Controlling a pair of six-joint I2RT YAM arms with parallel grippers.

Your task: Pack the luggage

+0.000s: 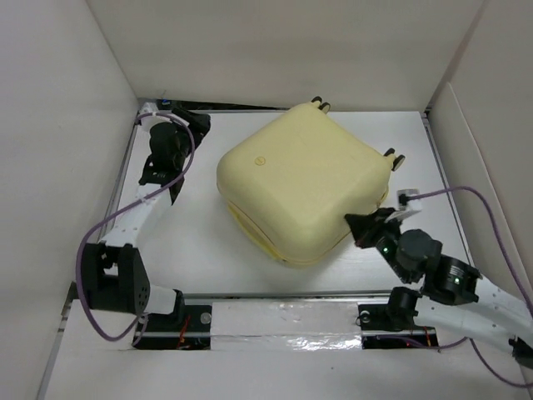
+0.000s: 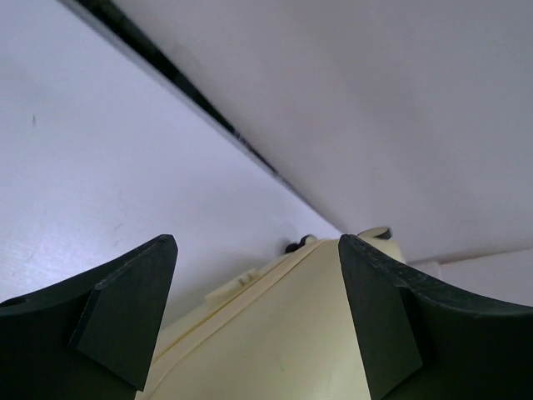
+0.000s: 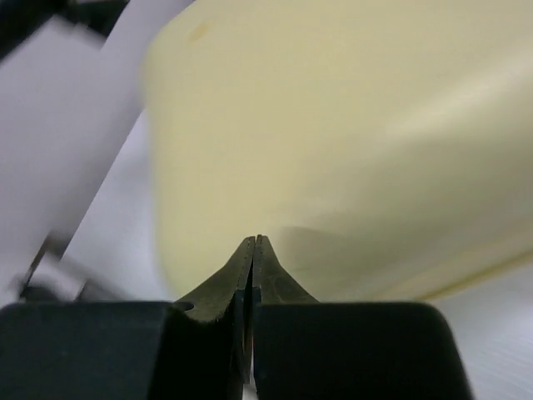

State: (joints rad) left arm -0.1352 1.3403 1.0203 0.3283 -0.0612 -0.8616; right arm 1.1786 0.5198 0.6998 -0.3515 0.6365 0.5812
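Note:
The luggage [image 1: 300, 179] is a pale-yellow hard-shell suitcase lying flat and closed in the middle of the white table, with its caster wheels [image 1: 321, 103] toward the back and right. My left gripper [image 1: 169, 185] is open near the back left, well apart from the case. In the left wrist view the luggage [image 2: 283, 333] shows between its spread fingers [image 2: 125, 317]. My right gripper [image 1: 351, 223] is shut with nothing in it, its tips at the case's near right corner. In the right wrist view the luggage [image 3: 350, 125] fills the frame just beyond the closed right gripper [image 3: 254, 240]; I cannot tell whether they touch.
White walls enclose the table [image 1: 200, 242] on the left, back and right. A dark strip [image 1: 241, 107] runs along the back edge. Purple cables [image 1: 466, 196] loop from both arms. The arm bases sit at the near edge.

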